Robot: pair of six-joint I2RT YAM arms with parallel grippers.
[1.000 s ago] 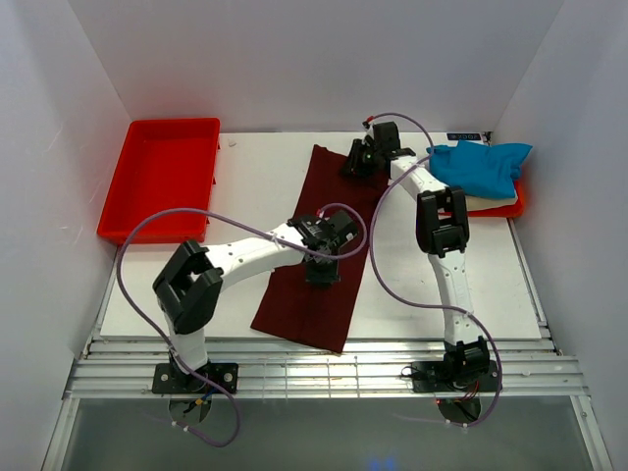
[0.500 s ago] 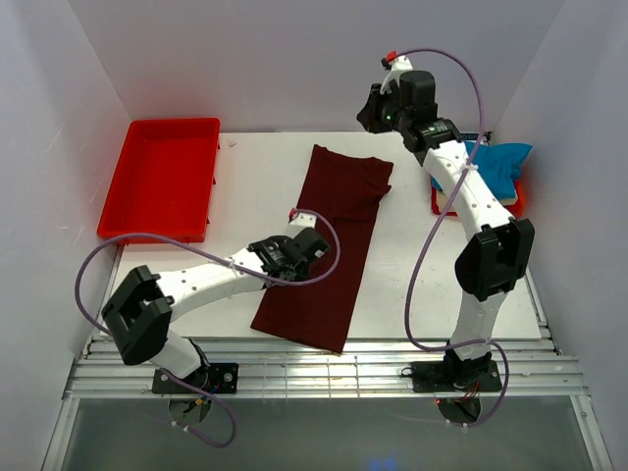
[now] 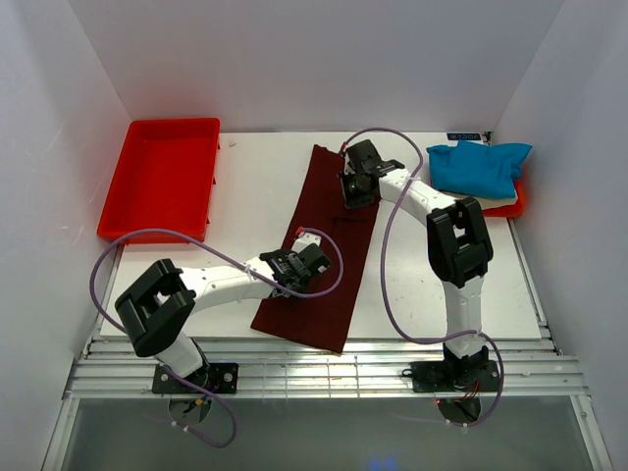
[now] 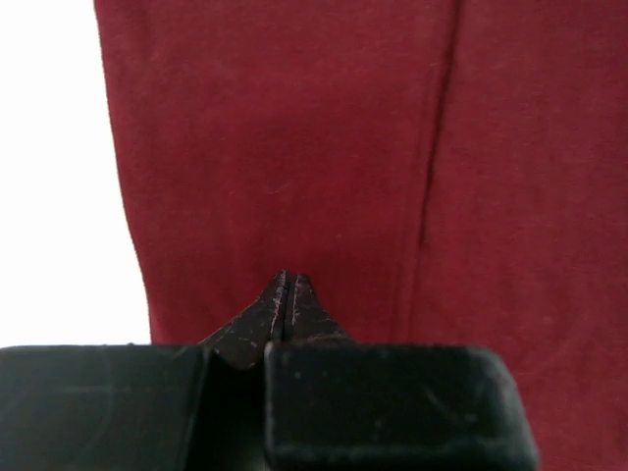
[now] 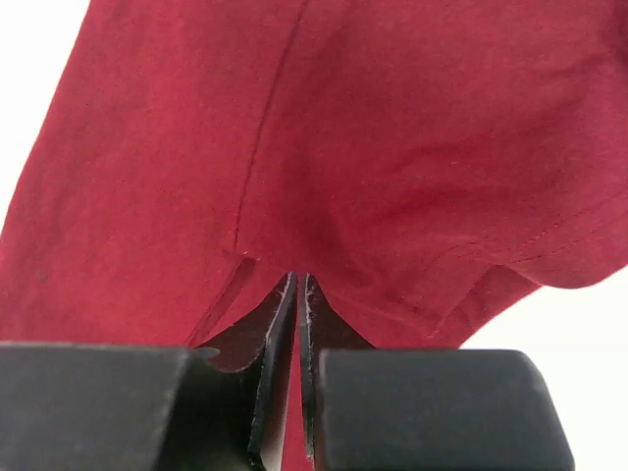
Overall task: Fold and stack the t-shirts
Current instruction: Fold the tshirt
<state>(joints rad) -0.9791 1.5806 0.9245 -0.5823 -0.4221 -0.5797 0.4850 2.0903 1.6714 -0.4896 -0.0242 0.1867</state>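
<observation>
- Left gripper [image 3: 294,267] is closed tight, its two fingertips [image 4: 280,294] pressed together with no gap.
- It sits on the left side of the maroon t-shirt [image 3: 314,314], about halfway along it. I cannot tell if it has any cloth pinched.
- Right gripper [image 3: 355,188] is almost fully closed, with only a thin slit between its fingers [image 5: 319,309].
- It has nothing pinched, and the maroon t-shirt lies loose below the tips. It is above the shirt, near the shirt's far end.
- The maroon t-shirt lies flat in a long strip in the middle of the table [image 3: 255,196]. It runs from near the far edge down to the near edge, leaning a little to the left.
- The blue t-shirt [image 3: 476,167] is bunched up at the far right corner of the table.
- It lies on top of the cream t-shirt [image 3: 488,203], and both lie on a red tray [image 3: 514,204].
- Another red tray [image 3: 162,123] sits at the far left corner, well apart from the shirts.
</observation>
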